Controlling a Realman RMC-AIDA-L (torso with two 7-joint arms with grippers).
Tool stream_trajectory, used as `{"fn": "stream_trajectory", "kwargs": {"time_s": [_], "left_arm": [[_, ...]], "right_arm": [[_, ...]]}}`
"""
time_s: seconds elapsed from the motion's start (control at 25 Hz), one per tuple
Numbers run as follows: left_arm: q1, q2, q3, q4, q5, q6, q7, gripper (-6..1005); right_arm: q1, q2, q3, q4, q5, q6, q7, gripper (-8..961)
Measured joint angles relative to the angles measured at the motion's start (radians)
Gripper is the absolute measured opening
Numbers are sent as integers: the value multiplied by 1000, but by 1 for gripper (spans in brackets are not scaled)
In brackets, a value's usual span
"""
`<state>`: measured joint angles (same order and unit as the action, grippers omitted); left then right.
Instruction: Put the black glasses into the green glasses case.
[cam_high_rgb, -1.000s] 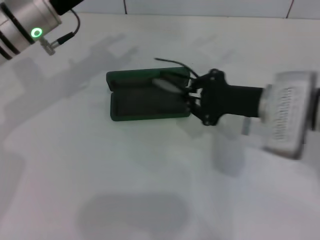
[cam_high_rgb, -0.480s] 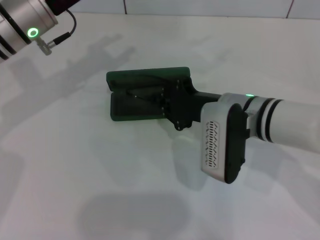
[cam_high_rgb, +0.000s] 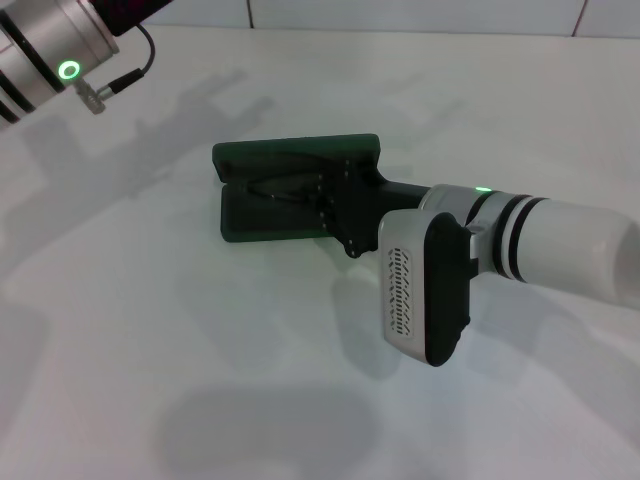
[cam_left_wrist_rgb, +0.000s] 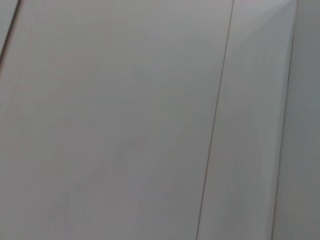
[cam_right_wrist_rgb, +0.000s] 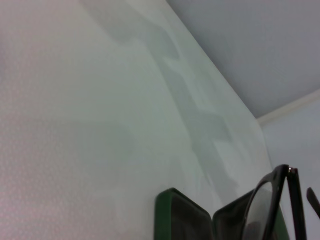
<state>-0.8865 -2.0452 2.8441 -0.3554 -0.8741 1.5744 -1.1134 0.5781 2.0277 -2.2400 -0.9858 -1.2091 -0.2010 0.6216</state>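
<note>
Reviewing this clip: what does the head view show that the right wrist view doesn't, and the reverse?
Only the head view shows the right tool reaching over the open green glasses case, the white right arm behind it, and the left arm parked at the far left corner of the table. Only the right wrist view shows a rim and lens of the black glasses up close, above the case's edge. Both show the open case on the white table, and the glasses, which in the head view are only thin dark lines inside the case.
</note>
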Motion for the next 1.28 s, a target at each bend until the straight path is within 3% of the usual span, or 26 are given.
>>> {"fn": "stream_trajectory", "kwargs": {"time_s": [0.28, 0.48, 0.72, 1.08, 1.28], "left_arm": [[-3, -2, 0, -2, 6, -1, 0, 712], [8, 0, 0, -2, 6, -1, 0, 712], [14, 2, 0, -2, 6, -1, 0, 712], [13, 1, 0, -2, 8, -1, 0, 711], [5, 13, 2, -43, 141, 3, -1, 711]], "right_arm": [[16, 0, -30, 13, 9, 51, 2, 123], [-4, 0, -33, -11, 32, 42, 3, 244], [-40, 0, -31, -35, 40, 15, 3, 244], [-33, 0, -18, -29, 80, 15, 4, 246], [-64, 0, 12, -48, 89, 14, 18, 249]]}}
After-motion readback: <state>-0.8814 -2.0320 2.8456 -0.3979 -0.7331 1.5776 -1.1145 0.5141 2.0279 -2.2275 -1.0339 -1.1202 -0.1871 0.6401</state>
